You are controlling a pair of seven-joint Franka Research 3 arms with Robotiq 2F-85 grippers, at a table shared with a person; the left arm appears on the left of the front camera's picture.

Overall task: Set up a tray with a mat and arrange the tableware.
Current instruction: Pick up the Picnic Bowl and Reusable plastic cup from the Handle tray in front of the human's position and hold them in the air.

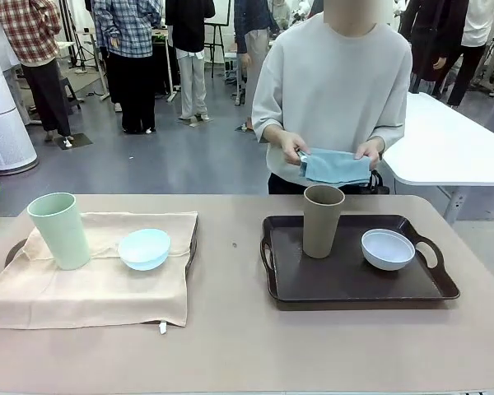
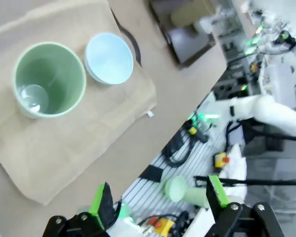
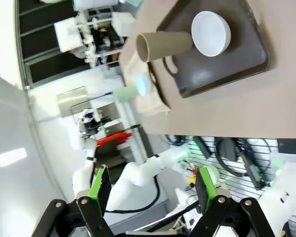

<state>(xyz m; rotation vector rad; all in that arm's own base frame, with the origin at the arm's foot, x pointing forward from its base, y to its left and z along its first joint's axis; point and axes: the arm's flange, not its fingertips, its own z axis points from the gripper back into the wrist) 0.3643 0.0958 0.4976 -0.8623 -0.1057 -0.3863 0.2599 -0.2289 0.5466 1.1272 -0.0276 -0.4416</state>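
Left wrist view: left jaws wide open, empty, back from the counter [image 2: 182, 94]. Right jaws also wide, empty. Tray lies far ahead of the right jaws. A person's hands hold a blue cloth [image 1: 336, 167] beyond it. Tan mat [image 2: 64, 148], ahead of the left jaws, carries green cup [image 2: 49, 79] and blue bowl [image 2: 108, 58]. Brown cup [image 3: 165, 44] and white bowl [image 3: 210, 33] stand on the tray. Judgement: cloth limp, take a corner. Cups light, stiff, tippy, so grip mid-wall. Bowls slick, pinch the rim.
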